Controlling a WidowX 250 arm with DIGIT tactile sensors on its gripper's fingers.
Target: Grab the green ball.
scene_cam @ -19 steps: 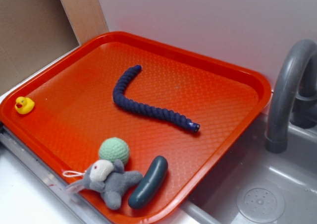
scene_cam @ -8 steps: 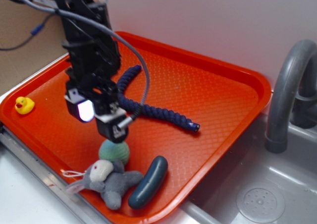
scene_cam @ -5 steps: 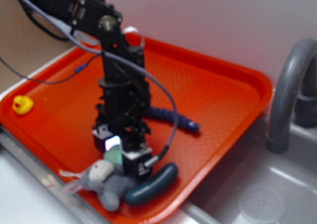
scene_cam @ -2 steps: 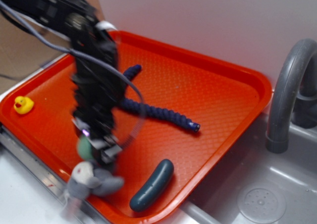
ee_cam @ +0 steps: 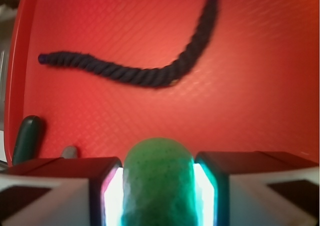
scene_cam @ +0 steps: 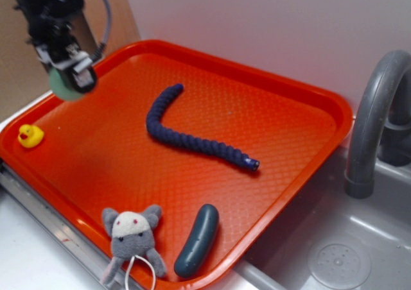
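From my exterior feed I count one of everything. At the upper left of the frame hangs the gripper (scene_cam: 67, 78), black and boxy with a cable looping off it, and it is clamped around the green ball (scene_cam: 64, 88), which is lifted clear of the tray surface near the tray's upper left corner. My wrist feed confirms the hold: the ball (ee_cam: 159, 183) sits squeezed between the two pads (ee_cam: 111, 196) at the bottom centre, its mint yarn finely stitched (a bit blurred this close). Below it, at the left edge, one small yellow rubber duck (scene_cam: 31, 136) stands on the orange tray (scene_cam: 302, 110), a rounded-corner rectangle with a raised rim and a diamond-embossed plastic floor. Toward the bottom, one grey plush animal (scene_cam: 131, 237) with a white face lies on the near rim, a thin cord loop trailing from it. Just right of it lies one dark teal oblong (scene_cam: 196, 240), smooth and pickle-shaped. In mid-tray one navy twisted rope (scene_cam: 192, 136) lies bent in a hooked curve. At the far right I see one grey curved faucet (scene_cam: 372, 117) over a grey sink (scene_cam: 334, 258) with a perforated drain.
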